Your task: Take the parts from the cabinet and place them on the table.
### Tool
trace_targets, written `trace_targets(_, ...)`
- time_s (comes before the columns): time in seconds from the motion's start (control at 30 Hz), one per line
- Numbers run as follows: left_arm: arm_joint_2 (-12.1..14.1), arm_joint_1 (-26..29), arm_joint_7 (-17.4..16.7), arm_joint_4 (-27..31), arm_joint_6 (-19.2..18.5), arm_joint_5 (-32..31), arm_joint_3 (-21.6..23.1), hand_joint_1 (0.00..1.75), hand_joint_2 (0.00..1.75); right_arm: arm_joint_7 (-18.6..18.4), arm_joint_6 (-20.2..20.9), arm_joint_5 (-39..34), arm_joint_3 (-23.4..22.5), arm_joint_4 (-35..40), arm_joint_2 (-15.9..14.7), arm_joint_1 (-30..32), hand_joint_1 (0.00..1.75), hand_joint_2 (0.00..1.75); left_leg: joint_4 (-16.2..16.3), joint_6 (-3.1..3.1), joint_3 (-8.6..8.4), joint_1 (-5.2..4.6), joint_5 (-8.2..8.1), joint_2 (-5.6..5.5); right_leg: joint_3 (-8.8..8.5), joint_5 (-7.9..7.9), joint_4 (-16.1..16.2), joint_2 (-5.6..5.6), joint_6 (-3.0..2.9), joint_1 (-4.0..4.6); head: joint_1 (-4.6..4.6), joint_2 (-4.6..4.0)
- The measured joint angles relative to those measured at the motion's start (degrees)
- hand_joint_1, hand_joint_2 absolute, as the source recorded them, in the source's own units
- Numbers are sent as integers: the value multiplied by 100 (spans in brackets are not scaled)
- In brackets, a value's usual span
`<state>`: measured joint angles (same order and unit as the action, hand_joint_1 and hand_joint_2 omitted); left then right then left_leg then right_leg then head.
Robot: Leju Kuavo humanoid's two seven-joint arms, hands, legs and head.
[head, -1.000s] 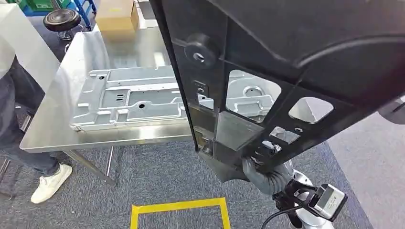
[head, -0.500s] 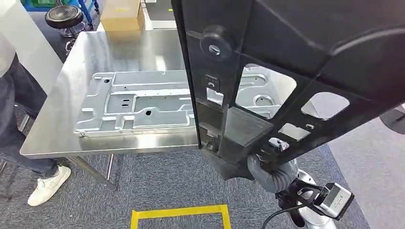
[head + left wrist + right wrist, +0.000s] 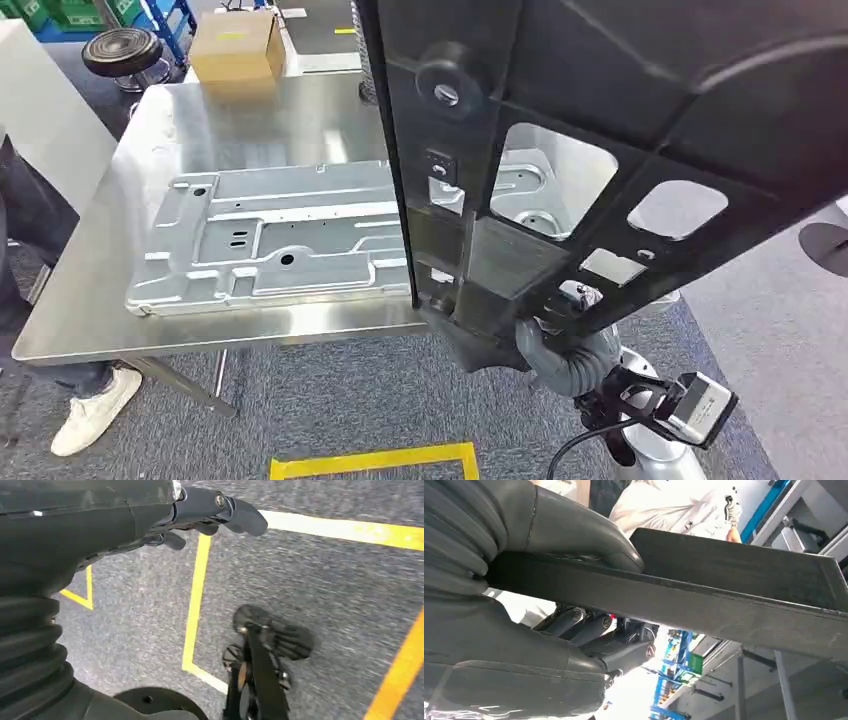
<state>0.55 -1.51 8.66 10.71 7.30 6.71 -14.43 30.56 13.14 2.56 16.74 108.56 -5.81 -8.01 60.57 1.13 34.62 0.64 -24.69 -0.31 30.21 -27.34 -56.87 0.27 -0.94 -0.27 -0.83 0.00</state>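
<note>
- While I watched the head view, the right hand gripped the lower edge of the black panel, thumb on one face, fingers under the other.
- I saw the panel tilted above the table, over the metal plate lying there.
- My left hand hung over the floor, fingers loosely curled, holding nothing.

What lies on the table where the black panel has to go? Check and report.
The black panel, held by the right hand, hangs over the table's near right part. A large silver stamped metal plate already lies flat across the table's middle, reaching under the panel. The far strip beyond it has a ribbed grey hose at its edge.
</note>
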Motion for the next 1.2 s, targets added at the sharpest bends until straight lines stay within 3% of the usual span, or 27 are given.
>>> trace_targets(0.03,0,9,-2,0,-4,0,0,0,175,-11,0,0,0,-2,-2,-7,175,175,-210,-41,-104,-12,-34,-1,-11,-44,-14,3,35,25,11,-2)
trace_targets(0.17,-4,-15,9,0,-7,-4,0,0,175,-83,-4,0,-2,39,-2,-16,175,175,-279,-163,-120,-35,-65,-10,-31,-90,9,13,162,34,11,0)
trace_targets(0.2,-29,-2,9,0,-7,-4,0,0,175,-96,-11,2,-2,57,-2,-8,175,175,-333,-196,-179,3,-45,-3,-50,-129,-31,13,196,9,0,0)
trace_targets(0.23,-28,-2,11,0,-2,-4,-2,0,175,-96,-18,11,-4,72,-2,-16,175,175,-346,-226,-207,2,-63,0,37,-241,-248,2,230,8,44,0)
trace_targets(0.33,-28,-9,13,0,2,-4,-11,0,175,-94,-79,105,-9,81,-2,28,175,175,-344,-267,-238,-4,-110,3,796,-793,-1582,1,299,-28,61,0)
trace_targets(0.37,-28,-8,13,0,2,-4,-15,0,175,-94,-90,112,-9,81,-2,49,175,175,-343,-266,-252,-5,-131,-1,1027,-835,-1914,1,312,-37,61,0)
trace_targets(0.4,-28,-10,13,0,2,-4,-20,0,175,-94,-105,122,-9,81,-2,53,175,175,-343,-260,-281,-5,-154,-5,1093,-712,-1910,1,316,-46,61,0)
trace_targets(0.43,-28,-3,11,0,2,-4,-22,0,175,-92,-129,160,-9,81,-2,52,175,175,-342,-248,-322,-5,-181,-7,1014,-470,-1641,1,308,-49,61,0)
trace_targets(0.5,-28,0,13,0,2,-20,-24,0,175,-92,-234,299,-11,100,-4,48,175,175,-342,-220,-425,-5,-245,-11,577,171,-581,-2,255,-46,63,0)
trace_targets(0.53,-28,-5,13,0,2,-22,-24,0,175,-96,-290,360,-35,120,-11,35,175,175,-343,-198,-453,-5,-276,-12,400,342,-132,-9,213,-36,63,0)
trace_targets(0.57,-31,-10,17,0,2,-22,-28,0,175,-107,-360,421,-83,133,-26,-1,175,175,-325,-149,-446,-41,-322,-14,362,256,-60,-20,184,10,52,-2)
trace_targets(0.67,-28,-23,37,0,2,-20,-53,0,175,-230,-463,636,-230,217,-55,-147,175,175,-384,-64,-478,-19,-353,2,367,220,-69,10,99,32,61,0)
trace_targets(0.7,-20,-30,44,0,2,-17,-68,0,175,-287,-483,749,-292,275,-85,-211,175,175,-370,-23,-503,-43,-378,7,317,247,0,16,65,-27,50,0)
trace_targets(0.73,-24,-28,44,0,-2,-15,-79,0,175,-345,-503,826,-345,317,-109,-288,175,175,-247,-5,-490,-21,-432,5,275,251,35,9,44,-34,55,0)
trace_targets(0.77,-28,-29,41,0,-2,-15,-87,0,175,-405,-531,888,-411,345,-127,-409,175,175,75,3,-338,-17,-628,5,251,234,42,1,8,-35,41,0)
trace_targets(0.83,-26,-27,26,0,17,-5,-109,0,175,-494,-551,962,-540,363,-179,-599,175,175,1038,31,185,-6,-1050,5,222,204,40,-6,-20,-20,46,0)
trace_targets(0.87,-26,-23,26,0,26,13,-133,0,175,-516,-551,971,-595,363,-217,-664,175,175,1416,41,423,-5,-1135,5,211,184,33,-8,-22,-13,44,0)
trace_targets(0.9,-28,-10,22,0,35,42,-144,0,175,-531,-553,999,-649,358,-245,-729,175,175,1518,45,537,-1,-1062,6,195,162,27,-6,-21,-11,46,0)
trace_targets(0.93,-31,2,9,0,54,48,-162,0,175,-540,-562,1048,-699,350,-275,-809,175,175,1359,43,517,1,-862,6,170,135,19,1,-17,-11,46,0)
trace_targets(0.97,-31,5,-11,0,79,50,-177,0,175,-555,-596,1127,-736,345,-308,-903,175,175,955,33,382,2,-564,6,138,102,5,9,-7,-10,44,0)
trace_targets(1.03,-28,-4,-24,0,107,50,-197,0,175,-590,-665,1257,-794,326,-343,-1047,175,175,-108,-11,-47,2,29,9,41,15,-26,8,33,-9,41,0)
trace_targets(1.07,-31,-11,-26,0,122,50,-214,0,175,-621,-715,1329,-811,308,-367,-1079,175,175,-232,-37,-134,-37,-81,7,21,-21,-33,5,76,35,52,0)
trace_targets(1.2,-31,-18,-22,0,129,24,-271,0,175,-859,-982,1911,-796,135,-516,-1456,175,175,-292,-175,-135,-41,-51,-4,37,-34,-21,8,192,7,48,0)
